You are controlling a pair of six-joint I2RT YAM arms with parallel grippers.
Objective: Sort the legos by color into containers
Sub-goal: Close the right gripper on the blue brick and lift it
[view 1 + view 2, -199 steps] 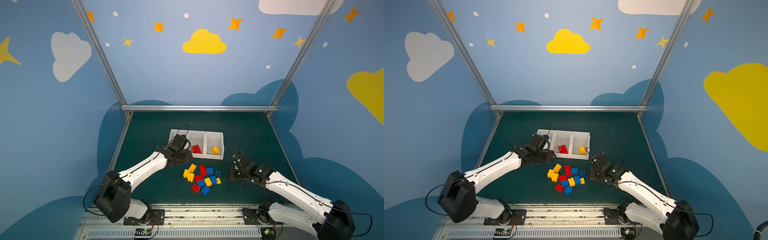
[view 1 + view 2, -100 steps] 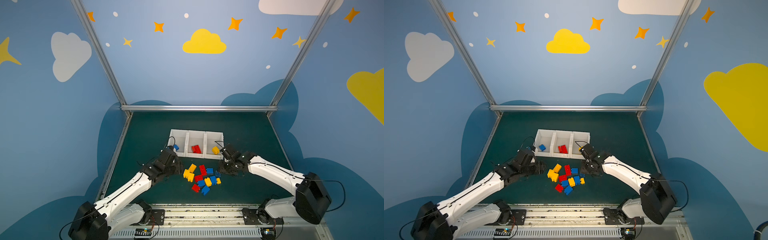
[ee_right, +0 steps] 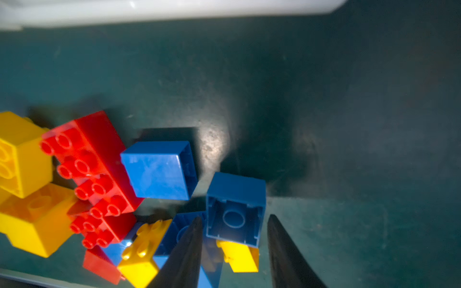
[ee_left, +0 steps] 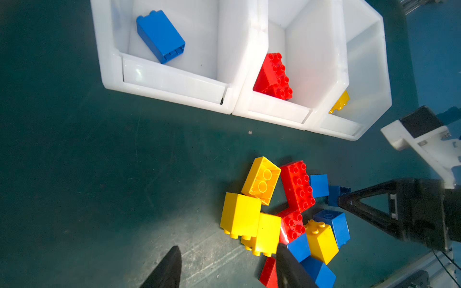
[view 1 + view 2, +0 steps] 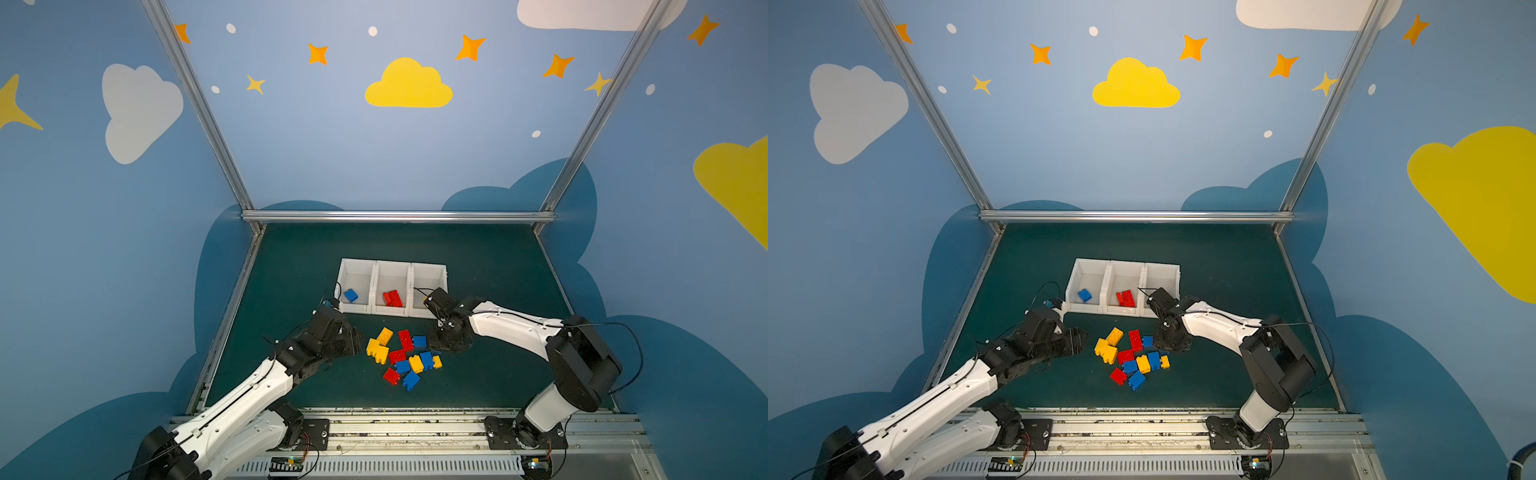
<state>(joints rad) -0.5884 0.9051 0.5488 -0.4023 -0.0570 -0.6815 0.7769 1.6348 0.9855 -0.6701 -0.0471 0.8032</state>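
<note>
Over the pile, your right claw straddles a blue brick, still unclamped: close, then lift. Left claw gapes, empty.

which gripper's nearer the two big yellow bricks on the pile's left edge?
Left. The left gripper sits right beside the yellow bricks; the right gripper is across the pile at its far edge, straddling a blue brick.

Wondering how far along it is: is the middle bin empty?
Not empty: the middle bin holds red bricks near its front wall.
</note>
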